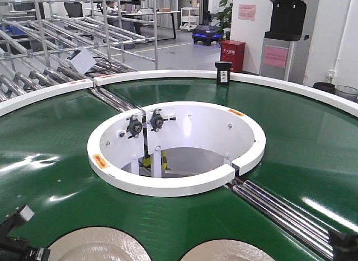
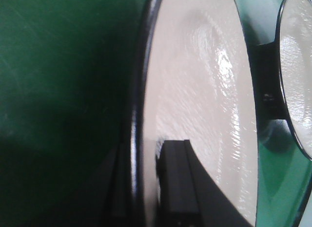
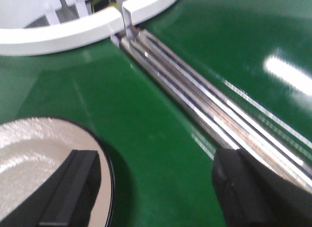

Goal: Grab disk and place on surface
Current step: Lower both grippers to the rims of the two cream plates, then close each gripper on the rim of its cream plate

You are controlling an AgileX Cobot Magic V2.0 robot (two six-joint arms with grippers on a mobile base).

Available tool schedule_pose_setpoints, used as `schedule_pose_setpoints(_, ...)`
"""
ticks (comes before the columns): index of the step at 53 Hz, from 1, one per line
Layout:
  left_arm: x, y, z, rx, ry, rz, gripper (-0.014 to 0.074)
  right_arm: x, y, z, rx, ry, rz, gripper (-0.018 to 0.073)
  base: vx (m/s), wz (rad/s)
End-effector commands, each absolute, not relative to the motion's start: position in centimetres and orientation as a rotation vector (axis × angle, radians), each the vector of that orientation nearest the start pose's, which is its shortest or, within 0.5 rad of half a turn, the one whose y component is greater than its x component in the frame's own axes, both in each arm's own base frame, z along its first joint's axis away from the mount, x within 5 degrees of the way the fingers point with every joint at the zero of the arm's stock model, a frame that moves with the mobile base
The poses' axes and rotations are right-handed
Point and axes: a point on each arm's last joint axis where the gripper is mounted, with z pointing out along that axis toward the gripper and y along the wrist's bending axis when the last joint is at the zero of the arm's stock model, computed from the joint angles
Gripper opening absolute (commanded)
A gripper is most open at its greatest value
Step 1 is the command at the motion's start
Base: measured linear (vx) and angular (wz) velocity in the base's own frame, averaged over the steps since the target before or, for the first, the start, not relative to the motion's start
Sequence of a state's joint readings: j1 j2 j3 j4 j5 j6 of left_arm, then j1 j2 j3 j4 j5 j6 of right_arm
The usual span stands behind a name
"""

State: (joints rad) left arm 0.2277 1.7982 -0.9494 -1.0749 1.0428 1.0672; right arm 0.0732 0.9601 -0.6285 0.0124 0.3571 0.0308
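Two beige disks lie on the green conveyor belt (image 1: 56,160) at the bottom of the front view: the left disk (image 1: 95,245) and the right disk (image 1: 226,251). My left gripper (image 1: 33,251) is at the left disk's edge. In the left wrist view the gripper (image 2: 146,188) straddles the dark rim of that disk (image 2: 204,90), with one finger (image 2: 178,183) on top, and it is shut on it. My right gripper (image 3: 156,188) hangs open over the belt, its left finger (image 3: 73,188) above the right disk (image 3: 34,159). The dark glossy surface is in view.
A white inner ring (image 1: 173,185) encloses the conveyor's open centre. Metal rollers (image 1: 279,208) cross the belt just left of my right gripper (image 1: 342,245). A small black box (image 1: 224,72) stands on the white outer rim (image 1: 291,84). Racks stand behind.
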Motion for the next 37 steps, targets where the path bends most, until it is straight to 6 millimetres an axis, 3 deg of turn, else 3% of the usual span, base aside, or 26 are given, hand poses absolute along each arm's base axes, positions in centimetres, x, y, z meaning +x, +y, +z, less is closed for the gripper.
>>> schedule_pose_setpoints(1, 31.3, 0.5, 20.1, 0.126, 2.504, -1.088, -0.0008, 19.9, 1.5, 29.4, -0.004, 2.162, 0.105, 0.0523, 0.00, 0.00)
schedule_pose_setpoints(8, 31.0, 1.6, 22.4, -0.079, 2.441, -1.073, -0.0006, 21.1, 2.0, 28.5, 0.051, 2.322, 0.178, 0.0521, 0.00, 0.00)
schedule_pose_setpoints(15, 30.2, 2.3, 25.9, -0.230, 2.318, -1.078, -0.0004, 23.8, 2.6, 27.1, 0.110, 2.464, 0.249, 0.0521, 0.00, 0.00)
schedule_pose_setpoints(26, 28.2, 1.7, 29.8, -0.185, 2.217, -1.034, -0.0004, 27.2, 1.7, 22.5, 0.279, 2.598, 0.387, 0.0519, 0.00, 0.00)
schedule_pose_setpoints(37, 27.1, 1.4, 31.7, -0.155, 2.163, -0.994, -0.0001, 28.5, 2.6, 19.5, 0.081, 2.639, 0.723, 0.0508, 0.00, 0.00)
